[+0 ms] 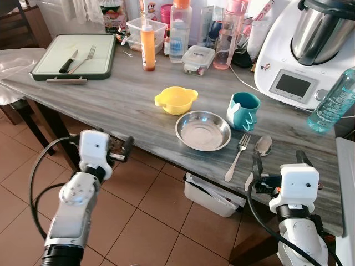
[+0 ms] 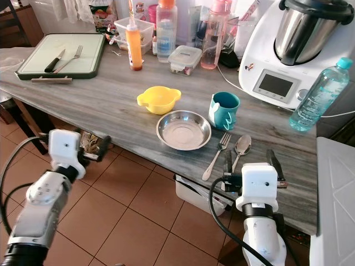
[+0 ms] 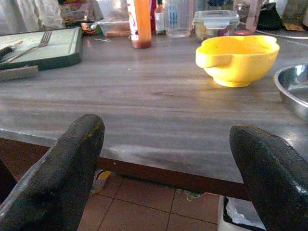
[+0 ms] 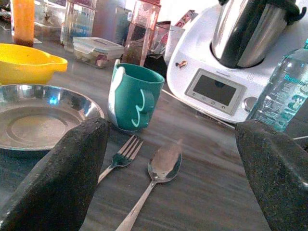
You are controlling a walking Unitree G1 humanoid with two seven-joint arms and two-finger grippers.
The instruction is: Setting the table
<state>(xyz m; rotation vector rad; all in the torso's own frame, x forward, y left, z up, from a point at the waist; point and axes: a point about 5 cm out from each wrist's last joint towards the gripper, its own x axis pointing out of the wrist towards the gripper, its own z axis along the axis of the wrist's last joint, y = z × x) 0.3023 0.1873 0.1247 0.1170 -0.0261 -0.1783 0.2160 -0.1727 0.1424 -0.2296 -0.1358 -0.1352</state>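
— Where is the place setting?
— A steel plate [image 1: 203,131] sits on the grey table [image 1: 122,94]; a fork [image 1: 237,157] and spoon [image 1: 259,152] lie just right of it, a teal mug [image 1: 243,110] behind.
— The grippers?
— The left gripper [image 1: 118,149] and right gripper [image 1: 279,166] hover at the near edge, fingers apart, holding nothing.

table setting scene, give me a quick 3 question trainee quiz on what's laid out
1. True or false: the fork lies between the steel plate and the spoon.
2. Which stands nearest the teal mug? A) cutting board B) steel plate C) orange bottle
3. Fill in: the right tool, open, hovers near the ____ handle.

Key
1. True.
2. B; the cutting board and orange bottle sit farther along the table.
3. Spoon.
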